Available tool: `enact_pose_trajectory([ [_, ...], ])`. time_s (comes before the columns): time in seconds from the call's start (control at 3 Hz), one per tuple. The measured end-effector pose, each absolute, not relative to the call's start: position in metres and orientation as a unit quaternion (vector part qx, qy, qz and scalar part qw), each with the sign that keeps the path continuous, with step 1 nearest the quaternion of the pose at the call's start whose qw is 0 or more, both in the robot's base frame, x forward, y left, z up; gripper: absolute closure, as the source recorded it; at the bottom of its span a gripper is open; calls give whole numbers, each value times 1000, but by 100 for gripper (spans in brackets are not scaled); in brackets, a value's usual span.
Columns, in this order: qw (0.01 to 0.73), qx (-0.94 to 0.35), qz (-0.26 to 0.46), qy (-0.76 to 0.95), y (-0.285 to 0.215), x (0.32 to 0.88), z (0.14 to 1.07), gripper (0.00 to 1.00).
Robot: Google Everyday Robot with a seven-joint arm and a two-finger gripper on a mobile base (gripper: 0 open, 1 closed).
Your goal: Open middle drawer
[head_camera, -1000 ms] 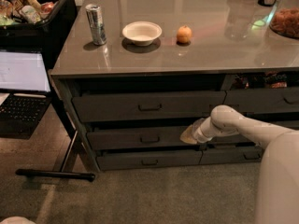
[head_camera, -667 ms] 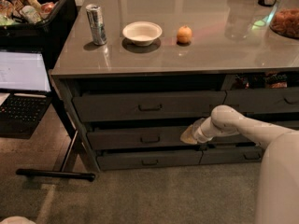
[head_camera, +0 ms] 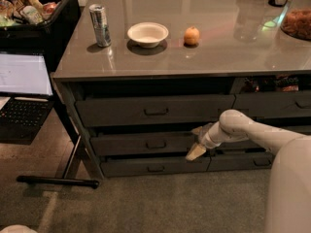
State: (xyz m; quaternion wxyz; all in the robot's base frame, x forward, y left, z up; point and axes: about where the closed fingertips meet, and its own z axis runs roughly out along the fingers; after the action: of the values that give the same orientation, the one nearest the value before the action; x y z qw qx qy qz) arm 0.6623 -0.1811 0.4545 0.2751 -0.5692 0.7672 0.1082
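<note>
Three wide drawers stack under the countertop (head_camera: 194, 57). The middle drawer (head_camera: 126, 144) sits between the other two, its front roughly flush with theirs, so I judge that little or no opening is done. The gripper (head_camera: 195, 143) is at that front's right end, well right of the small central handle (head_camera: 155, 144) and not on it. The claw is wide open. Reaching the handle and pulling remain. The carpeted floor (head_camera: 146, 203) ahead gives the drawer room, and the laptop (head_camera: 24, 81) sits off left.
</note>
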Motion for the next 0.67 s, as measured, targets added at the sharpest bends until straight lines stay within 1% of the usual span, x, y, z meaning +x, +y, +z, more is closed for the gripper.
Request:
enact_pose_trajectory([
  [0.67, 259, -578, 115, 765, -165, 671, 430, 0],
])
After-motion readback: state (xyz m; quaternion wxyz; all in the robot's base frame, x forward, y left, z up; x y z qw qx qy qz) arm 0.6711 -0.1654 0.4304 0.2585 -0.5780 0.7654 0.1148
